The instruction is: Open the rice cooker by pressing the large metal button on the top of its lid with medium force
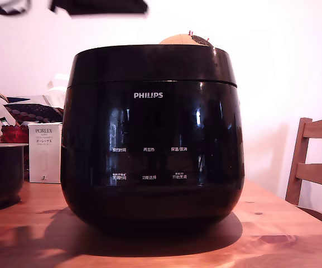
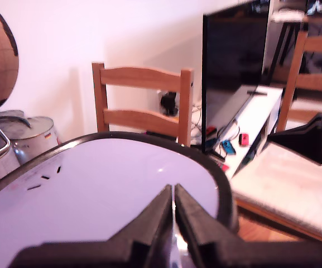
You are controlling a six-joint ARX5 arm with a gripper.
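rice cooker centre tabletop, lid down | gripper pressed together just above lid | you can't see the button; find it, then press straight down, steady, medium force

You see the black two-fingered gripper with its fingertips pressed together, no gap between them. Directly beneath and ahead of it lies the round glossy lid, its top washed pale by reflected light and edged by a dark rim. Small dark slots mark the lid off to one side of the gripper. Beyond the lid stands a wooden slat-backed chair against a pale wall, with a dark flat screen near it.
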